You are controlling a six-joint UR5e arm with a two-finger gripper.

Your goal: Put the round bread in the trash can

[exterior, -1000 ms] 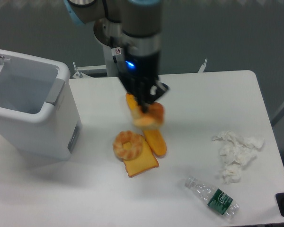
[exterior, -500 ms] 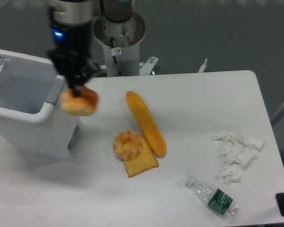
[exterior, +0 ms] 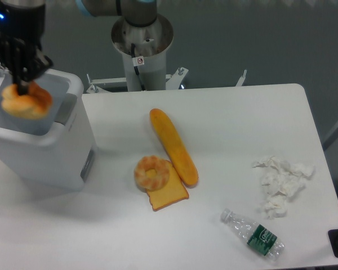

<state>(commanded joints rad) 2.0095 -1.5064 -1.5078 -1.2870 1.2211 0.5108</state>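
Observation:
The round bread (exterior: 26, 102), a golden-orange bun with paler patches, hangs in my gripper (exterior: 23, 85) over the open mouth of the trash can (exterior: 50, 152). The gripper is shut on the bun's top and holds it above the bin's inside, near the middle of the opening. The trash can is a large white boxy bin at the table's left, with its lid up at the far left edge of the view.
On the table lie a long orange baguette (exterior: 173, 145), a ring-shaped bread (exterior: 152, 172) on a toast slice (exterior: 169, 195), crumpled white tissue (exterior: 280, 183) at the right, and a plastic bottle (exterior: 252, 233) at the front right. The robot's base post (exterior: 142, 50) stands behind the table.
The gripper has carried the round bread left, from above the baguette, past the bin's right rim, to over the bin's opening.

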